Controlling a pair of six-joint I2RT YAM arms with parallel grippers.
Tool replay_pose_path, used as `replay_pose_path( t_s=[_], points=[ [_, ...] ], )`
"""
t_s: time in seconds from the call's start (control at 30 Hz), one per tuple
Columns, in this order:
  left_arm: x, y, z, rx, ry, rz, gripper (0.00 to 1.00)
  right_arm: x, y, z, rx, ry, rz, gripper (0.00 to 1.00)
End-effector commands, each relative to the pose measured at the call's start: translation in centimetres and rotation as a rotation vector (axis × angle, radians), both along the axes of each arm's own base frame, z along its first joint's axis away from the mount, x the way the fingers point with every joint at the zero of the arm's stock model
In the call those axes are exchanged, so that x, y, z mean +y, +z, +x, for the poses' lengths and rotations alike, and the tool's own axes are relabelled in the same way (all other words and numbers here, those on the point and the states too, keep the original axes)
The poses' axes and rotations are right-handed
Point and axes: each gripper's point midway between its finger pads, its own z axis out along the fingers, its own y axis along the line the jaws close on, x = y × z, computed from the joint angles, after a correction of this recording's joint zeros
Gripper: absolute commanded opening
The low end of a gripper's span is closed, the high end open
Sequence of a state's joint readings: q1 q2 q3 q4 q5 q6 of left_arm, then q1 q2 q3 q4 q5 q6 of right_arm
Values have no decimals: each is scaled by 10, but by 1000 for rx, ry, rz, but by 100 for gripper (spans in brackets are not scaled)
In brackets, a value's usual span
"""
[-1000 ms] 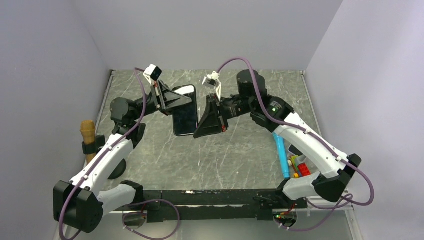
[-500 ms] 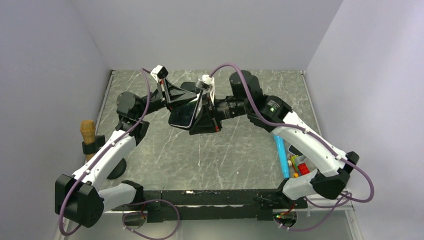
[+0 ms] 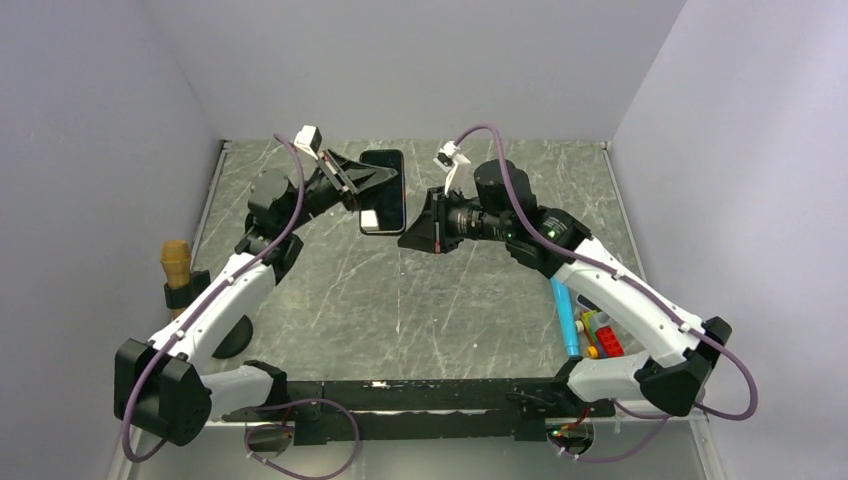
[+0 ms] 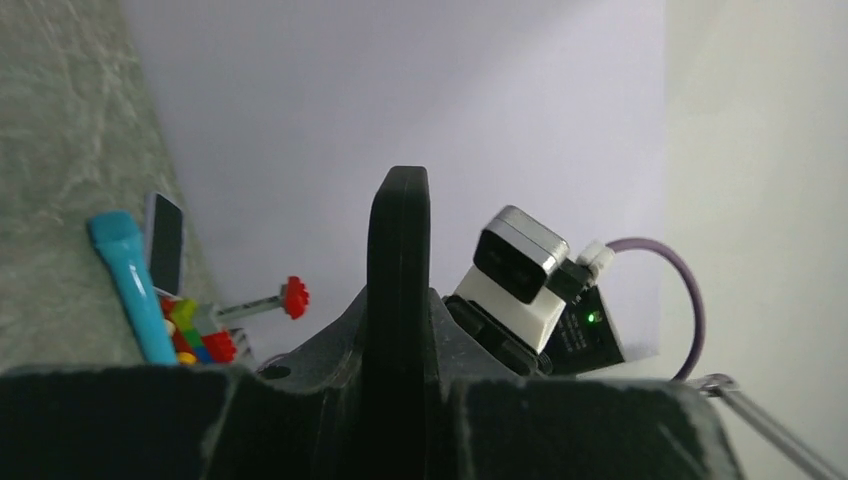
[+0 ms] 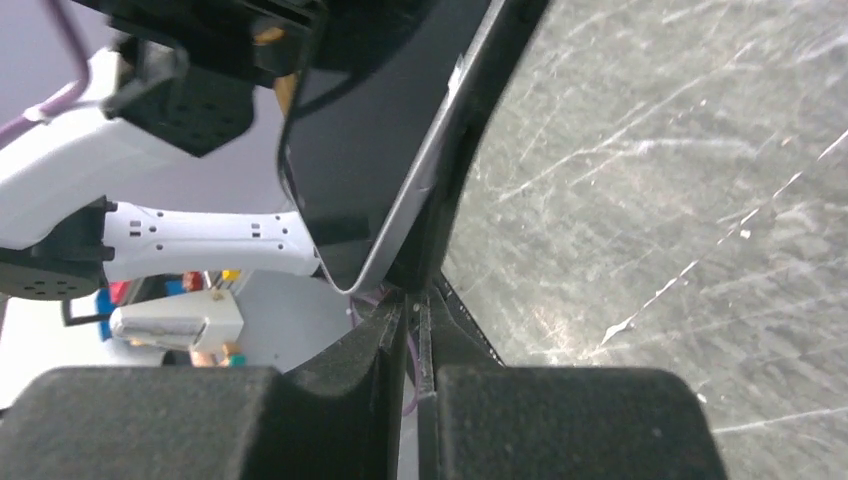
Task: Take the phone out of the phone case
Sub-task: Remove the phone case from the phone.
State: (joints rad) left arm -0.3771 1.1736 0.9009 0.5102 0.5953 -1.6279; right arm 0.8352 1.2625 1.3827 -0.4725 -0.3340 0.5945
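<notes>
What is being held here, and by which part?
The cased phone: left gripper clamps one long edge; right gripper is empty, just off the near corner opposite.

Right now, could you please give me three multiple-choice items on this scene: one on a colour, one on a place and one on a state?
1. What colour is the long stick beside the toy bricks?
A) yellow
B) blue
C) white

2. Where is the phone?
A) among the toy bricks
B) under the long stick
C) between the left tool and the right tool

3. What is the left tool's state?
A) shut on the phone
B) wide open and empty
C) out of view

Answers:
1 B: it shows blue in both the top and left wrist views.
2 C: both tools are by the phone in the top view.
3 A: the left wrist view shows the phone edge-on, clamped in that tool.
</notes>
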Motion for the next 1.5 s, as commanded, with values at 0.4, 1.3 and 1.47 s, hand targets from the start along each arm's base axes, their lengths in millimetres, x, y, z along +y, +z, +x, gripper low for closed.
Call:
replay_pose_path(
  t_s=[0.4,1.3,1.47],
  points=[
    [19,58,-26,-341,167,1,0,-38,62,-42,274,175,292,46],
    [27,59,-28,-284,195,-46,0,-7,47,-17,357,226,410,28],
    [26,63,-28,-288,188,-59,0,-6,42,-14,360,211,394,28]
  ],
)
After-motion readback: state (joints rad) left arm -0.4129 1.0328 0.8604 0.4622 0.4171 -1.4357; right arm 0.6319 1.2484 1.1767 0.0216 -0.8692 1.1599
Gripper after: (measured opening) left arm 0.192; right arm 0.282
